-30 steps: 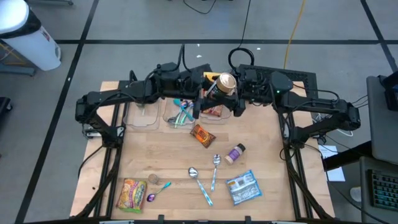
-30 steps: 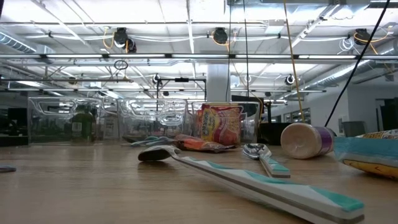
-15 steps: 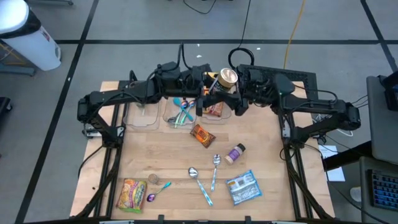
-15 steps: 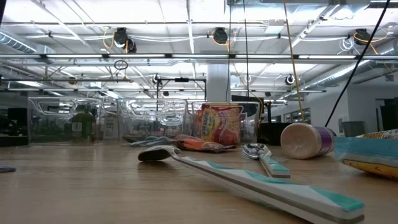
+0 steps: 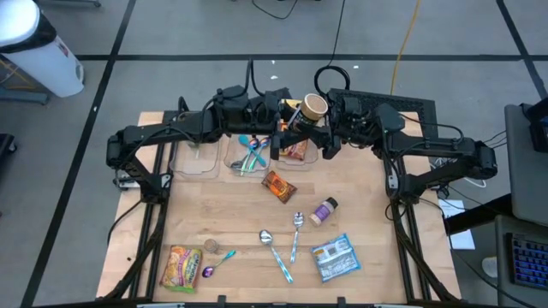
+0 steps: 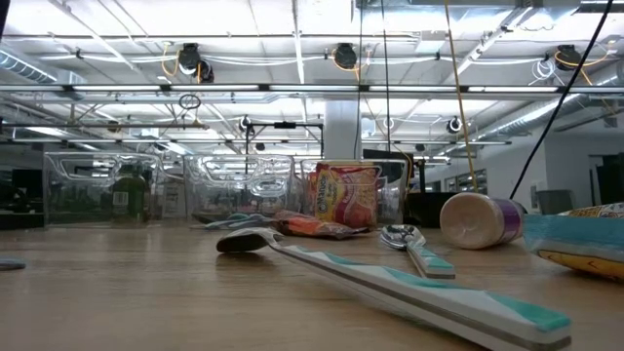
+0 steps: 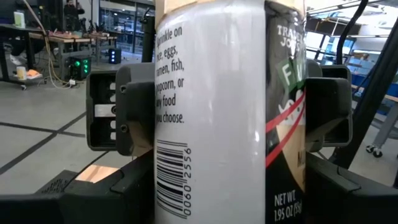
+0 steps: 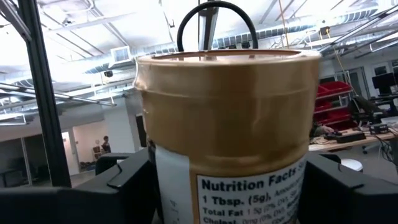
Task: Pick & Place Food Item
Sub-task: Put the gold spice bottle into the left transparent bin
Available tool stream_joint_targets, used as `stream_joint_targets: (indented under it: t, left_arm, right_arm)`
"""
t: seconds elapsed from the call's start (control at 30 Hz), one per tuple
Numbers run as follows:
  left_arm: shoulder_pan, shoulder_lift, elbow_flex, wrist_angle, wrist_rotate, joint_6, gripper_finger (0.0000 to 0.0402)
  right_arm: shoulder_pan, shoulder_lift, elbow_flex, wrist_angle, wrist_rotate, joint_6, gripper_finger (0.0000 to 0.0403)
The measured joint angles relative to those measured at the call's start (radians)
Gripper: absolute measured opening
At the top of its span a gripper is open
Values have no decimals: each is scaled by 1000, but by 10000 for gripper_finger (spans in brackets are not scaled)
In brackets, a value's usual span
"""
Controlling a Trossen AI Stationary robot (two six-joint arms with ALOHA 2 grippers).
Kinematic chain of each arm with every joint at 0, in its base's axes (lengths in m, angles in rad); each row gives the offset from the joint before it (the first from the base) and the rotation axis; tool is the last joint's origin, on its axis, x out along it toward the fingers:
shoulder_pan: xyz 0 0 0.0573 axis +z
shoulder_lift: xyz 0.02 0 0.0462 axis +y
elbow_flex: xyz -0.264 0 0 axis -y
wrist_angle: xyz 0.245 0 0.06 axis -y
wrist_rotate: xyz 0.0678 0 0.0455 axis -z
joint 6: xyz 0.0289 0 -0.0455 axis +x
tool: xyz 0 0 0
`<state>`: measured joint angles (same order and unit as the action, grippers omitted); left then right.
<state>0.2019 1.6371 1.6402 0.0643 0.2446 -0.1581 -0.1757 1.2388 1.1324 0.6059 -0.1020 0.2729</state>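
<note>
Upper centre of the high view: jar point(image 5: 313, 106) gripped between left pincer point(image 5: 287, 128) and right pincer point(image 5: 330, 133), both clamping it, above the tabletop point(image 5: 214, 214).

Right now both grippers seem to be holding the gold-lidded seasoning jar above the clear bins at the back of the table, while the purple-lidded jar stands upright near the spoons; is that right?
Not quite: the purple-lidded jar lies on its side, as the low view shows. The rest holds: in the high view the left gripper and right gripper both grip the gold-lidded seasoning jar above the clear bins.
</note>
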Motion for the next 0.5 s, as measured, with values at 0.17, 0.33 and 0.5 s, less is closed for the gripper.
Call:
stream_joint_targets:
  t: [0.17, 0.33, 0.5]
  left_arm:
    - [4, 0, 0, 0, 0, -7, 275]
    - [6, 0, 0, -8, 1, -5, 275]
    - [6, -1, 0, -17, 1, -3, 276]
  right_arm:
    - [0, 0, 0, -7, 8, 5, 273]
    - [0, -6, -1, -8, 19, -3, 270]
    - [0, -6, -2, -10, 20, -7, 270]
